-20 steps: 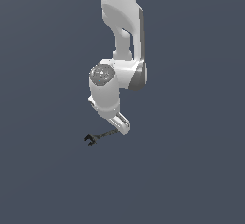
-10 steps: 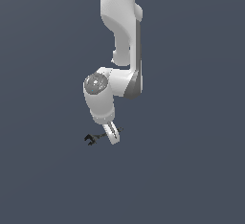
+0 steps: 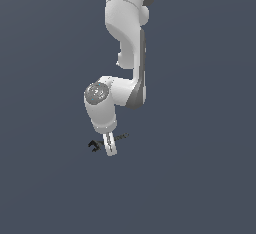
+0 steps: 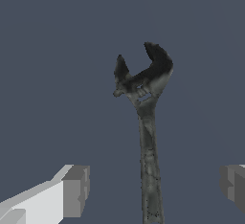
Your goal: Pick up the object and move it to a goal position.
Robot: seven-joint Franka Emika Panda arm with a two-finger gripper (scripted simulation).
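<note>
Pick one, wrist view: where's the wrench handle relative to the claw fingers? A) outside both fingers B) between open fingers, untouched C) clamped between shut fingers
B: the wrench handle runs through the gap, with clear space to each of the claw fingers.

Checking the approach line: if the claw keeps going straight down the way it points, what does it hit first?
Likely the wrench: its handle lies between the open claw fingers, with neither finger touching it. Beyond that, just the grey floor. Remaining depth is unclear.

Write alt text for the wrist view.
A dark grey wrench lies on a plain grey-blue surface, its open-jaw head pointing away from the camera. The gripper is open, its two pale fingers standing on either side of the handle without touching it.
</note>
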